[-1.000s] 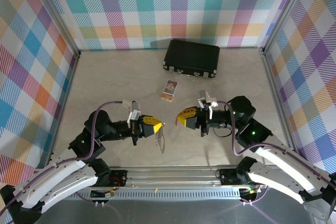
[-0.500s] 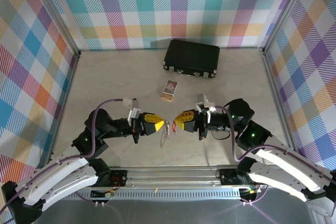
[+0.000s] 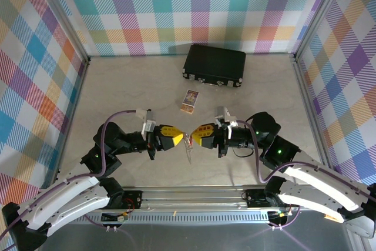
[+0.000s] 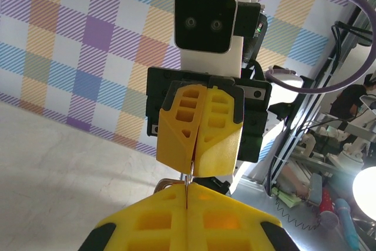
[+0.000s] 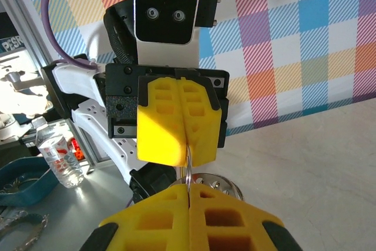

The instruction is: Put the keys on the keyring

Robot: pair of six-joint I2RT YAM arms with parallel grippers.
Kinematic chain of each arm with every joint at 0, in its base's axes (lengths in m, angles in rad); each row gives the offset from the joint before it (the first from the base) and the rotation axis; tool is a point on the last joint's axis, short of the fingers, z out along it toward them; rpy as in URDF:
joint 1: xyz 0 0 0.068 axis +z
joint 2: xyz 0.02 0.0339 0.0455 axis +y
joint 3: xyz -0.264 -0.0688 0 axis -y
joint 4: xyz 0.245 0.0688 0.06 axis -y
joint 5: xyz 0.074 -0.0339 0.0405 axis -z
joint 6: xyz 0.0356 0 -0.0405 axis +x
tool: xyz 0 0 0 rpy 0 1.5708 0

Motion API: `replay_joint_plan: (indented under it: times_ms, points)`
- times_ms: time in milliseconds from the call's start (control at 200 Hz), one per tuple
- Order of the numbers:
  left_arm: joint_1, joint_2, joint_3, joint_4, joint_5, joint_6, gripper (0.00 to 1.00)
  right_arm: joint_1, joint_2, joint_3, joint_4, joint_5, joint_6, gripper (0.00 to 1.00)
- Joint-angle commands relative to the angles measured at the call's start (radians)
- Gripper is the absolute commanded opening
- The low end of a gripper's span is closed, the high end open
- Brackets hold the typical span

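Top view, lower centre of frame: the left gripper (image 3: pixel 181 139) and right gripper (image 3: pixel 194 136) point at each other, tips almost touching, above the bare table (image 3: pixel 117 98).

Left gripper: clenched, yellow fingers pressed together, grasping the keyring (image 3: pixel 188 150). The grey loop hangs down from the meeting point of the two tips, tilted toward the lower right.

Right gripper: clenched as well. What it pinches is too small to tell.

Right wrist view: a thin metal wire (image 5: pixel 189 171) runs from the left gripper's closed fingers down to the right gripper's own fingers.

The keys: cannot pick them out. If present, they are hidden at the fingertips.

Black case (image 3: pixel 214 64) lies at upper centre, by the back wall. Small printed card (image 3: pixel 189 101) lies between the case and the grippers, apart from both.
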Motion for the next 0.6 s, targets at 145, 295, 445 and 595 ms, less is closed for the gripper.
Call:
replay_joint_plan:
  times_ms: [145, 295, 445, 595]
  points:
    - [-0.007, -0.001, 0.009, 0.078, -0.012, -0.016, 0.0, 0.018, 0.003, -0.028, 0.097, 0.039, -0.017, 0.0]
    - [-0.007, 0.0, 0.009, 0.08, -0.01, -0.016, 0.0, 0.021, 0.009, -0.029, 0.109, 0.044, -0.014, 0.0]
    - [-0.007, 0.0, 0.008, 0.075, -0.013, -0.017, 0.0, 0.022, 0.011, -0.03, 0.113, 0.05, -0.015, 0.0]
    - [-0.007, 0.002, 0.012, 0.067, -0.015, -0.013, 0.0, 0.022, 0.014, -0.03, 0.119, 0.05, -0.015, 0.0]
